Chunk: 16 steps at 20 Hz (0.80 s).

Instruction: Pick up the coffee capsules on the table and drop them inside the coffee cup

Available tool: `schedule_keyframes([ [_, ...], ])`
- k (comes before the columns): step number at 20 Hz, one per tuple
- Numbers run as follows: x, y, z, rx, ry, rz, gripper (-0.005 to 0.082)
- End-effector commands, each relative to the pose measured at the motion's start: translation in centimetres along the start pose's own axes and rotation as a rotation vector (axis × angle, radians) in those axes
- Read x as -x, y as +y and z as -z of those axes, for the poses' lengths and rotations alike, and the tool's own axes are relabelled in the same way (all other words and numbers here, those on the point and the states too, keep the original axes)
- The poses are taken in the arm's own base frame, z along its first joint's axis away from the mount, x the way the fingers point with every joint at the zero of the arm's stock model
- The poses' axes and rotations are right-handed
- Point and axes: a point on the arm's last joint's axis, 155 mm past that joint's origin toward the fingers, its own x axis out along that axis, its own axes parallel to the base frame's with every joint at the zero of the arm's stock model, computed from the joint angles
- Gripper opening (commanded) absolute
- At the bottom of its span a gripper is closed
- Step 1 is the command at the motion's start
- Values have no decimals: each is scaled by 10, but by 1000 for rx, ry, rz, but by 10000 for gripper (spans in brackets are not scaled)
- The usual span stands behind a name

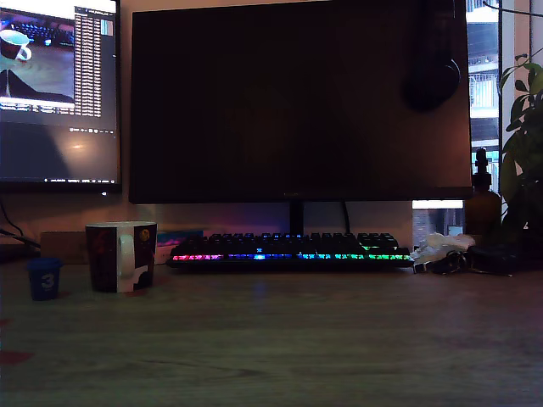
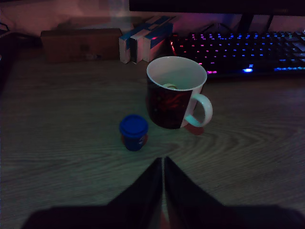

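Claw closed and empty, tips together. Blue capsule upright on the table, just ahead, offset away from the cup.

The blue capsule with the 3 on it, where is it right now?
The blue capsule stands on the table at the exterior view's far left, just left of the coffee cup and not touching it.

Tool empty, dark fingers pressed together, tips touching.
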Motion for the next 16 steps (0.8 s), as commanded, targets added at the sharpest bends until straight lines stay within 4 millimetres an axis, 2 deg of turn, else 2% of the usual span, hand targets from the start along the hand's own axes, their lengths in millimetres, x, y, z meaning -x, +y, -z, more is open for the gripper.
schedule_keyframes([
  [1,-5,2,14,-7,38,-4,-10],
  [2,-7,2,19,-5,56,-4,19],
  [3,-11,3,24,-2,77,-5,118],
  [5,-19,3,31,12,106,0,468],
  [6,-23,2,35,11,121,12,597],
  [7,-27,1,39,-4,134,19,643],
  [11,-35,-16,48,-105,77,135,642],
  [14,-30,-10,61,-126,2,106,642],
  [16,-28,-9,56,-124,-44,95,642],
])
